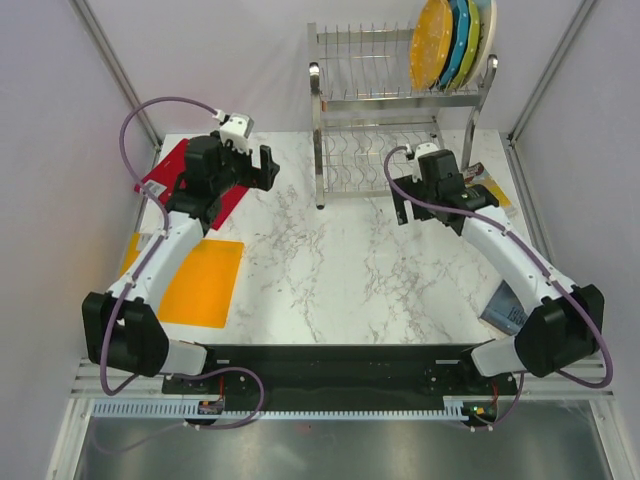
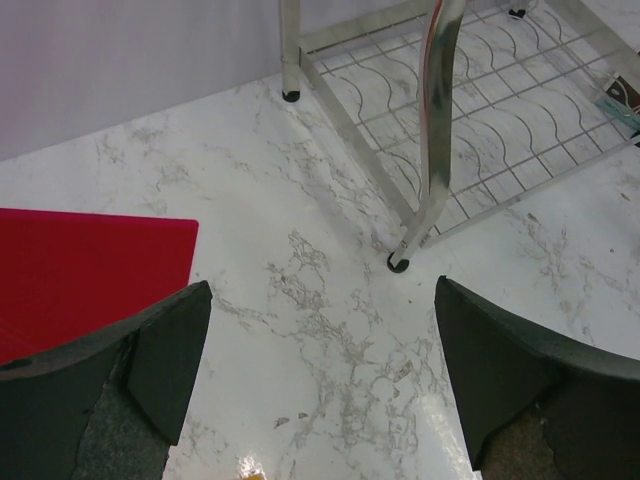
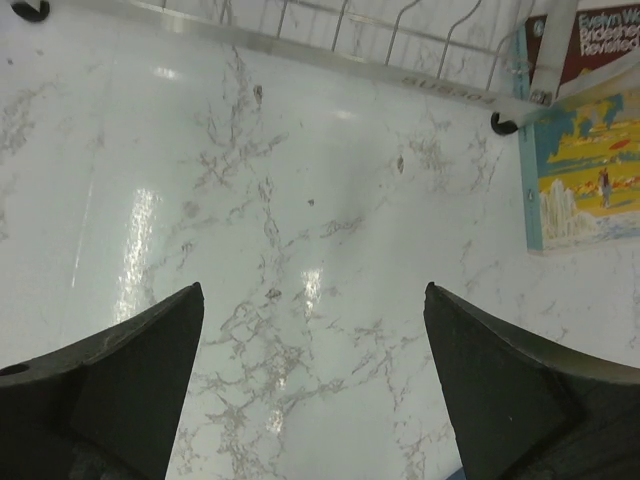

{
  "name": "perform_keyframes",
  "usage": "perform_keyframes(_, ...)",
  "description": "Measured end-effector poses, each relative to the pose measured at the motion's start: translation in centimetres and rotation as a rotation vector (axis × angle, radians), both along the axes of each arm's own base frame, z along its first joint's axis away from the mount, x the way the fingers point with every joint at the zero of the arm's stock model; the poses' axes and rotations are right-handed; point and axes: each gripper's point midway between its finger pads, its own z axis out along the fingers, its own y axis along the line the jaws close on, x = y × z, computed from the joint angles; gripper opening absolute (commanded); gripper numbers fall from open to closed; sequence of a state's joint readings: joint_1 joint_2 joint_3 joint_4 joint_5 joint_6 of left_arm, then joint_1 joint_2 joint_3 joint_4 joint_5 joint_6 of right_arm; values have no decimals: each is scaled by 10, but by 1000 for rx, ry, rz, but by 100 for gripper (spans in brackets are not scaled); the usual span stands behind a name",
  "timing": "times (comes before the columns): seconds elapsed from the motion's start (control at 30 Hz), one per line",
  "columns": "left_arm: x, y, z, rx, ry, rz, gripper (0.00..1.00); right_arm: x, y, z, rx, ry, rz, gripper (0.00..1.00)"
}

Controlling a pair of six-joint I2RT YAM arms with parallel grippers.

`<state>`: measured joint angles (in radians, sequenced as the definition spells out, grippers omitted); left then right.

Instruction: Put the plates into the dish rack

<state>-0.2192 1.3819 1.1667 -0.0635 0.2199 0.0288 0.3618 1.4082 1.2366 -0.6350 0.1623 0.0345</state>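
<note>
Several plates stand on edge in the right end of the upper tier of the steel wire dish rack (image 1: 340,100): an orange one (image 1: 430,45) in front, then blue (image 1: 457,40), lime-green (image 1: 471,50) and cream (image 1: 487,22). My left gripper (image 1: 262,168) (image 2: 322,285) hovers open over bare marble, left of the rack's front leg (image 2: 435,120). On the other side, my right gripper (image 1: 418,212) (image 3: 312,288) is open and empty above the tabletop, just in front of the rack's lower rail (image 3: 400,70). The wrist views show no plate.
A red square board (image 1: 172,172) (image 2: 80,270) lies under the left arm, and an orange mat (image 1: 200,285) sits nearer the front left. One book (image 1: 492,185) (image 3: 585,160) lies right of the rack, and another flat blue item (image 1: 505,305) rests under the right arm.
</note>
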Motion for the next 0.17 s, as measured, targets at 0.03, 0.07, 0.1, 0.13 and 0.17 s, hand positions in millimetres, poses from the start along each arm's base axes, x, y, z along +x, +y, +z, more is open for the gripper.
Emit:
perform_keyframes(0.03, 2, 0, 4, 3, -3, -1, 100, 5, 2, 8, 10, -18, -2, 98)
perform_keyframes(0.07, 3, -1, 7, 4, -7, -2, 100, 10, 4, 15, 19, -34, -5, 98)
perform_keyframes(0.1, 4, -1, 9, 3, -10, -2, 100, 17, 7, 22, 28, -51, -3, 98)
perform_keyframes(0.13, 5, -1, 11, 3, -9, -1, 100, 25, 10, 28, 36, -68, -3, 98)
perform_keyframes(0.17, 5, -1, 10, 4, -4, 0, 100, 34, 14, 31, 43, -82, -5, 98)
